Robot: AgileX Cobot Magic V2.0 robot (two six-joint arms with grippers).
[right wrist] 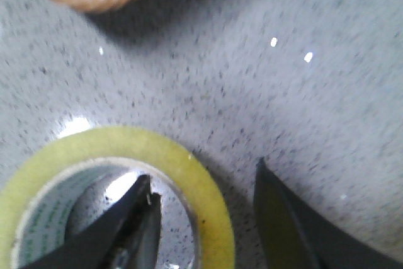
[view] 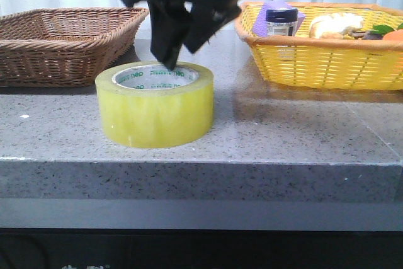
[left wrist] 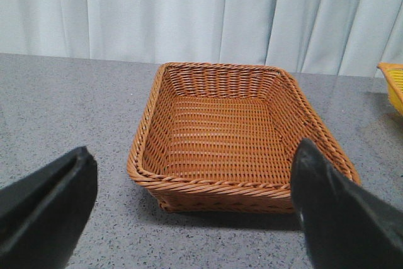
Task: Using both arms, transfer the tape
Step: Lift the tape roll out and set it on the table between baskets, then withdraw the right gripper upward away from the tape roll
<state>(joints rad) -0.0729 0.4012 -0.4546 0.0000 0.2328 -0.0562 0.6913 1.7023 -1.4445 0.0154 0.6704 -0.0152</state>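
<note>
Tape (view: 155, 106) sits front and center in the front view, flat on the grey speckled counter (view: 283, 137), hole up, the white core with green lettering showing through the top. Coming down on it from the top of the frame is my right gripper (view: 179, 51), and its jaws are apart, straddling the roll's wall: in the right wrist view one finger (right wrist: 123, 231) is above the core and the other is outside the yellow rim, on the counter side (not squeezing yet, there's daylight on both sides of the wall).

Over in the left wrist view, my left gripper (left wrist: 189, 209) is spread wide too, holding nothing, with the brown wicker basket (left wrist: 233, 184) filling the middle of the frame between the two black tips. That same basket is at the upper left of the front view, and a yellow basket (view: 327, 61) with a black-capped jar (view: 281, 21) and some other stuff sits at the upper right.
</note>
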